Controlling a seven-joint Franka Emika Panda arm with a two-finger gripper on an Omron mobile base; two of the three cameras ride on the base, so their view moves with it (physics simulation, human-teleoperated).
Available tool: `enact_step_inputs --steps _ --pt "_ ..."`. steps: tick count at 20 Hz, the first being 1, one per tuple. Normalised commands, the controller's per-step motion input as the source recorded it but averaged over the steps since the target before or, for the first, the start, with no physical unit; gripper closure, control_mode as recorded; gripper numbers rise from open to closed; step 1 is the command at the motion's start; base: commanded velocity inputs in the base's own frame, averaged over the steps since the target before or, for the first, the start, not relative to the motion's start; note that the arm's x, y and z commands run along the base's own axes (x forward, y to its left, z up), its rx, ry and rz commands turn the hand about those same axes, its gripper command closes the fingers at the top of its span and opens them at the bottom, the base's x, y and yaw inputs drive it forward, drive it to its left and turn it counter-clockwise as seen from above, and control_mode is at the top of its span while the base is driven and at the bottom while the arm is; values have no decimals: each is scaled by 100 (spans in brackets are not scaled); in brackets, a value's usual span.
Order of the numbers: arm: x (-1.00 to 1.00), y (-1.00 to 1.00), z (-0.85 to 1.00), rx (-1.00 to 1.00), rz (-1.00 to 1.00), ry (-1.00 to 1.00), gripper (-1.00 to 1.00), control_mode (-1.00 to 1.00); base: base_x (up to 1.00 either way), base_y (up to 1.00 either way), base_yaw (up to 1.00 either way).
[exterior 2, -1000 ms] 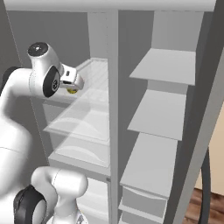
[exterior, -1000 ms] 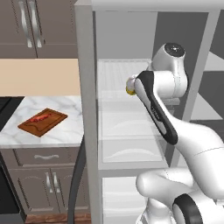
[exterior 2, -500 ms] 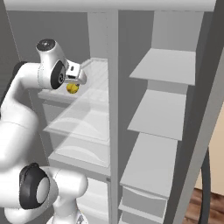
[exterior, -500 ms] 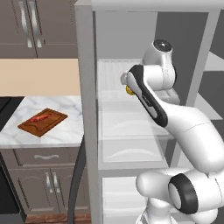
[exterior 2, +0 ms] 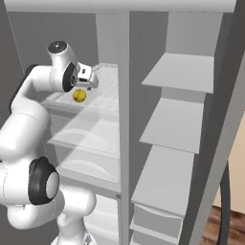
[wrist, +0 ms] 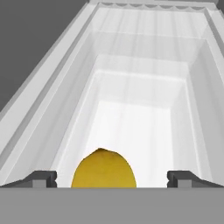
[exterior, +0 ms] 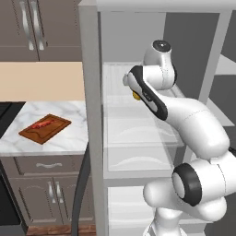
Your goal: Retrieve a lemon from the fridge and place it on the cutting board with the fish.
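Note:
The fridge (exterior: 90, 97) stands open, and my arm reaches in over its upper clear shelf. The small yellow lemon (wrist: 103, 169) lies on that shelf, also seen as the lemon (exterior: 136, 96) and the lemon (exterior 2: 79, 95) just under my hand. My gripper (wrist: 112, 180) is open. Its dark fingertips (wrist: 42, 178) stand wide on either side of the lemon with clear gaps. On the marble counter to the left of the fridge lies the reddish-brown cutting board (exterior: 45, 128) with the red fish (exterior: 42, 124) on it.
The white shelf walls (wrist: 52, 113) run close along both sides of my hand. A clear drawer (exterior: 138, 152) sits below the shelf. The shelves of the fridge's other compartment stand to the right. Brown-grey cabinets (exterior: 32, 27) hang above the counter.
My hand has swung further into the fridge and risen slightly over the lemon. The lemon has stayed on the shelf, and the jaws have stayed open.

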Motion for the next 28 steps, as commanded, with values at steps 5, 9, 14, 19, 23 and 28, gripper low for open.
enact_step_inputs --steps 5,9,14,19,23,28 --pt "0 0 -4 0 -2 0 -100 -100 0 0 0" --pt "-13 0 0 0 0 0 -100 -100 0 0 0" --pt "-20 0 0 0 0 0 -100 -100 0 0 0" --pt "-28 0 0 0 0 0 -100 -100 0 0 0" --pt "-22 0 0 0 0 0 -100 -100 0 0 0" --pt "0 0 -3 0 0 0 -100 -100 0 0 0"
